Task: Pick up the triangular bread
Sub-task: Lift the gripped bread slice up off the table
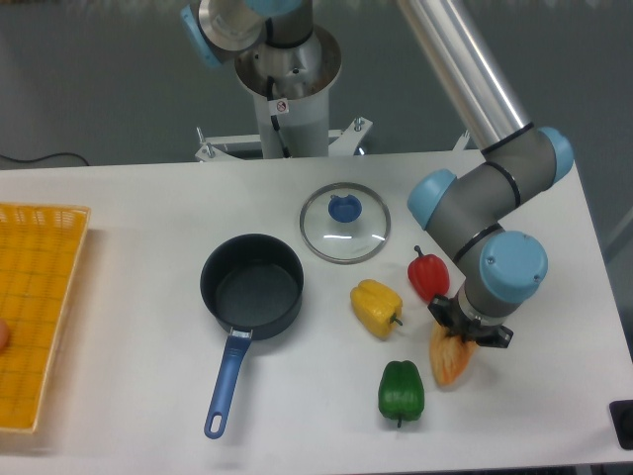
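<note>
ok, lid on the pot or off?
Off. The glass lid with the blue knob lies flat on the table, apart from the pot, behind and to its right. The pot's dark interior shows, empty.

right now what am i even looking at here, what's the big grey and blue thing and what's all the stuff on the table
The grey and blue thing is a robot arm, standing on a base behind the white table. One fixed camera looks down at it from the front.

At the arm's end is a tool with two fingers for gripping. It seems to be closed on the triangular bread, an orange-tan toy wedge, though the arm's blue cap partly hides the grip, and I cannot tell if the bread is off the table yet.

Nearby lie a red pepper, a yellow pepper and a green pepper. Further left are a dark pot with a blue handle, a glass lid lying flat, and a yellow basket at the edge.
</note>
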You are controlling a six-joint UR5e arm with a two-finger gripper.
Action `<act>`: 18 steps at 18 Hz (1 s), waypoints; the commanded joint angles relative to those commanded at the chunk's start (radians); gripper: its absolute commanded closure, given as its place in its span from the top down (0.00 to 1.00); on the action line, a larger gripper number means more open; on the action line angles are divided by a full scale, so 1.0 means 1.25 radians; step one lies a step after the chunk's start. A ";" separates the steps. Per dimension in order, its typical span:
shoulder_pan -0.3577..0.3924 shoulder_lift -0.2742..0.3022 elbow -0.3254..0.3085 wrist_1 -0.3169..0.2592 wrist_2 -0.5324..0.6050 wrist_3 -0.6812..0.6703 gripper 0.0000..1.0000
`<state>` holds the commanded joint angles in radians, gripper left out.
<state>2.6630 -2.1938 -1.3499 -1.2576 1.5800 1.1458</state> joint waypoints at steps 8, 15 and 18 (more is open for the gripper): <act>0.000 0.096 -0.049 -0.030 0.001 0.043 0.06; -0.005 0.173 -0.072 -0.082 0.001 0.052 0.06; -0.007 0.199 -0.086 -0.097 0.001 0.064 0.06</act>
<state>2.6538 -1.9452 -1.4572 -1.3790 1.5815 1.2256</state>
